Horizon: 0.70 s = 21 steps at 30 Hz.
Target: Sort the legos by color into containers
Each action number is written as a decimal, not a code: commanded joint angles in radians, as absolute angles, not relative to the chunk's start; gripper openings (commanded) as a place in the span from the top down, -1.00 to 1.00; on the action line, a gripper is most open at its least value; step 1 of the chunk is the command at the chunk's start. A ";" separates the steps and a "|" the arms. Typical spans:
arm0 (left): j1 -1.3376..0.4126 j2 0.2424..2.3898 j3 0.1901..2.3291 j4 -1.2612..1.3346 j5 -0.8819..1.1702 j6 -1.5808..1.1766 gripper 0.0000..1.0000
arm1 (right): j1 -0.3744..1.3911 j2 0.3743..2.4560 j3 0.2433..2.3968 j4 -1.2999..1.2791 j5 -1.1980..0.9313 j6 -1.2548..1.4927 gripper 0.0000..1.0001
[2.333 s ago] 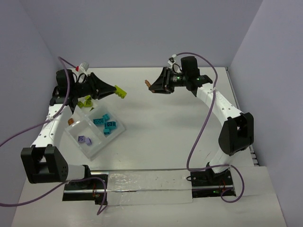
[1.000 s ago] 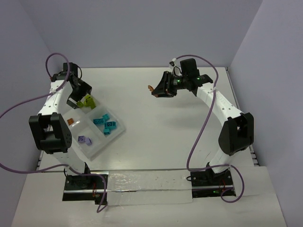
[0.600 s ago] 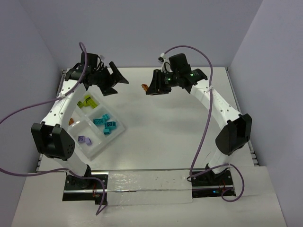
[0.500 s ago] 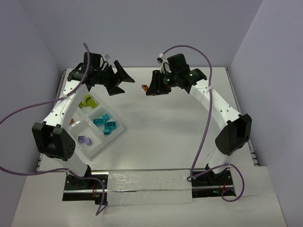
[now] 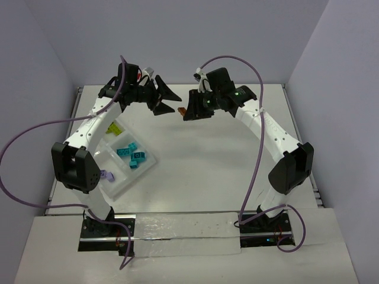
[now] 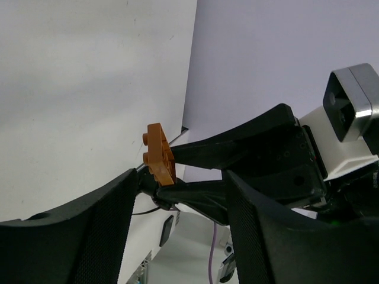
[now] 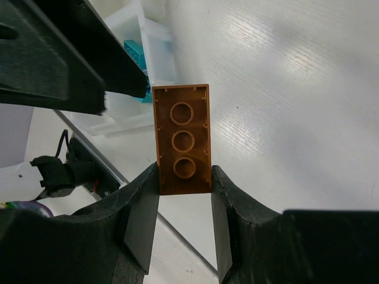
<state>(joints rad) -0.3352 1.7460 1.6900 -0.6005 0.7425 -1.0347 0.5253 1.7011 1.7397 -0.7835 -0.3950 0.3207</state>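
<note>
The orange lego (image 7: 183, 139) is hard moulded plastic, smooth with a soft sheen. On the right hand (image 7: 183, 175), the fingers (image 7: 139, 219) are matt black plastic with a faint grain. The left hand (image 6: 180, 177) has fingers (image 6: 95, 236) of the same dull, finely stippled black. The counter (image 7: 284, 89) is white, lightly glossy and finely streaked. The tray (image 5: 121, 178) is clear, translucent plastic. The 2 purple cables (image 5: 259, 155) look smooth and rubbery.

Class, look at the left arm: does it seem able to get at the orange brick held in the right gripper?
Probably yes. The orange brick sticks out past the right gripper, and the left gripper stands open right in front of it, with nothing between them.
</note>
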 commanded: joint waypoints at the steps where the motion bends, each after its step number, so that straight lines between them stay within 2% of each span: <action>1: -0.342 1.762 1.702 -0.530 0.766 -1.069 -0.30 | 0.532 1.707 1.793 -0.785 -0.392 0.305 1.00; 6: -0.350 1.796 1.725 -0.584 0.751 -1.028 -0.26 | 0.532 1.709 1.795 -0.784 -0.408 0.302 1.00; 9: -0.356 1.796 1.706 -0.556 0.765 -1.038 -0.11 | 0.532 1.713 1.798 -0.785 -0.410 0.299 1.00; 16: -0.377 1.833 1.731 -0.586 0.771 -1.014 -0.04 | 0.532 1.718 1.802 -0.785 -0.414 0.298 1.00; 19: -0.385 1.839 1.734 -0.581 0.769 -1.013 0.14 | 0.532 1.718 1.802 -0.790 -0.417 0.296 1.00; 21: -0.390 1.839 1.736 -0.587 0.766 -1.009 0.40 | 0.532 1.717 1.799 -0.789 -0.415 0.295 1.00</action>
